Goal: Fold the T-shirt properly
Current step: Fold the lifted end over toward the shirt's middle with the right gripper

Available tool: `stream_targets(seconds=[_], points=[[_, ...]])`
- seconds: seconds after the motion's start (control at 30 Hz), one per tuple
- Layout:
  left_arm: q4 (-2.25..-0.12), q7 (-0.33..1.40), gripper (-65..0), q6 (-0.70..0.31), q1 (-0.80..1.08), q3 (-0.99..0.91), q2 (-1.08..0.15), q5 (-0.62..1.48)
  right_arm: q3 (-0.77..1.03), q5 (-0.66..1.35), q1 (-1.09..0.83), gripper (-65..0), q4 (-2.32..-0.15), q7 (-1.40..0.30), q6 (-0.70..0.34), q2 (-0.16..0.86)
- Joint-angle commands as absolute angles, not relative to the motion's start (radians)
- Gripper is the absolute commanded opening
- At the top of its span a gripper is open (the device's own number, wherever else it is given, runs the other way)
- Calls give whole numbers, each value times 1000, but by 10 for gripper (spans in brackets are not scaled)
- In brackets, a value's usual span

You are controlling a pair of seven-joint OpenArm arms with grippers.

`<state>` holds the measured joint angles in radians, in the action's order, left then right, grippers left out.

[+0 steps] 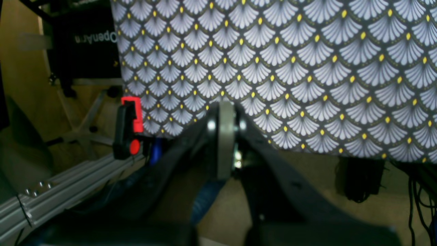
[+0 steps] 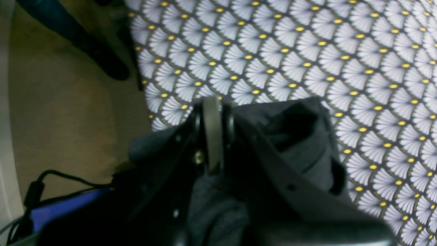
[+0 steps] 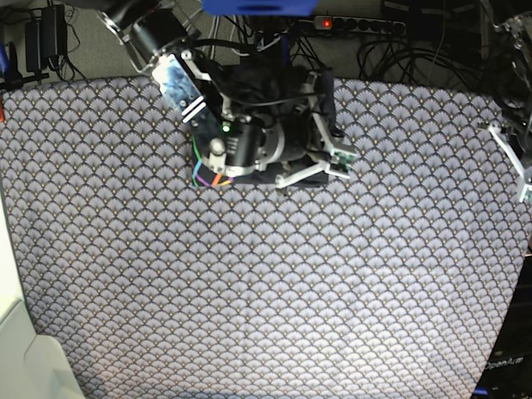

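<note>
The T-shirt (image 3: 278,100) is a dark bunched heap at the far middle edge of the fan-patterned tablecloth (image 3: 249,283), with a bit of rainbow print (image 3: 206,176) showing at its left front corner. My right gripper (image 2: 211,102) is shut and raised over the heap. Dark T-shirt fabric (image 2: 304,136) bulges up beside its right finger and lies under it, and none shows between the tips. In the base view the right gripper (image 3: 328,166) sits at the heap's front right. My left gripper (image 1: 225,107) is shut and empty, over the tablecloth's (image 1: 290,68) edge, far from the shirt.
A red-and-black clamp (image 1: 128,126) and an aluminium rail (image 1: 51,194) sit off the table by the left arm (image 3: 511,154). Cables and a power strip (image 3: 332,22) run behind the far edge. A white object (image 3: 25,357) stands at the near left corner.
</note>
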<state>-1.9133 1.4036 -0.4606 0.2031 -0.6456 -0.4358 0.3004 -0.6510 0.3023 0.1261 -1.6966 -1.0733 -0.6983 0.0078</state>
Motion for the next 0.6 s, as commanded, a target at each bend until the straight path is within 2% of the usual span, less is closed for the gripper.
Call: stream_targets(seconds=[0.0, 0.37, 0.57], points=[[-1928, 1396, -647, -460, 206, -653, -456, 298, -648, 311, 142, -650, -1712, -1059, -698, 10], [-1925, 1396, -647, -460, 208, -647, -447, 298, -639, 311, 133, -650, -1716, -1055, -698, 160], [-1925, 1396, -647, -460, 209, -644, -432, 298, -642, 311, 143, -650, -1713, -1021, -698, 137]])
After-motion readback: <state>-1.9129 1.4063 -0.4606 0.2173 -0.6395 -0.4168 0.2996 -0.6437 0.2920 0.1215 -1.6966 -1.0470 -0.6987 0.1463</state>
